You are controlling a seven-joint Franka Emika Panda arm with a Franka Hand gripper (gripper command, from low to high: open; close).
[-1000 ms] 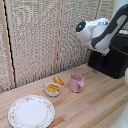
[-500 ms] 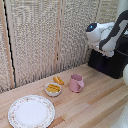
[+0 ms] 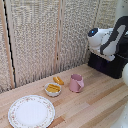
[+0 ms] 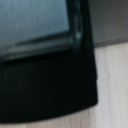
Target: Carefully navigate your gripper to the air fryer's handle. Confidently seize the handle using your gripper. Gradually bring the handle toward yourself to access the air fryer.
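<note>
Sitting at the exterior view's right edge, the air fryer (image 3: pixel 111 66) is a black box on the wooden table (image 3: pixel 95 107), mostly hidden behind the white robot arm (image 3: pixel 107 40). The arm hangs right over and in front of it, its wrist section covering the fryer's upper part. The gripper itself is not visible in either view, so cannot tell if its fingers are spread or closed (nothing seen held). The wrist view is blurry and very close: the air fryer (image 4: pixel 50 90) fills most of it, a rounded black corner over light wood, with a greyish panel above; a dark raised bar runs across it, but whether that is the handle cannot be told. Elsewhere on the table: pink cup (image 3: pixel 76 83) near the middle, small bowl (image 3: pixel 52 89) with yellow food just beside it, another yellow piece (image 3: pixel 58 80) behind, and a floral-rimmed plate (image 3: pixel 31 111) toward the exterior view's left. Woven blinds (image 3: pixel 45 35) back the scene.
</note>
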